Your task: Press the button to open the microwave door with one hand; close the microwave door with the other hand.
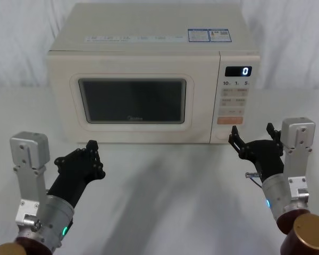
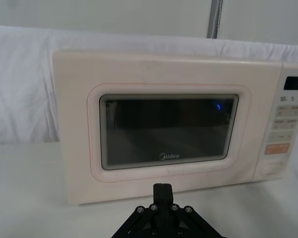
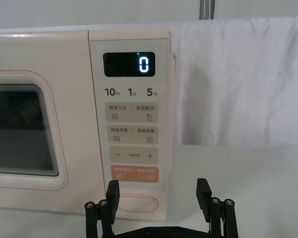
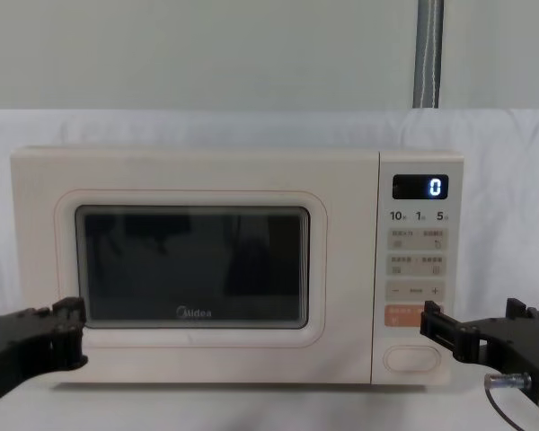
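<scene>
- The microwave door (image 1: 133, 103) is sitting shut, flush with the cream oven body, to the left of the control panel (image 1: 235, 101)
- The button (image 3: 138, 204) is sitting at the bottom of the control panel, directly under the orange key (image 3: 134, 173); the display (image 3: 129, 64) at the panel's top is showing "0"
- The right end effector (image 1: 251, 136), carrying the blue ring light, is hovering in front of the control panel's lower end, level with the button and not touching it
- Its two fingers (image 3: 112, 191) are standing apart, one to each side of the button as the right wrist view is showing it
- The left end effector (image 1: 92, 151), carrying the green ring light, is hovering over the desk (image 1: 170, 191) in front of the microwave door's lower left corner, clear of the door
- Its fingers are lying closed together, with nothing between them
- The microwave is standing on the white-covered desk, with a white cloth (image 4: 503, 180) hanging behind it
</scene>
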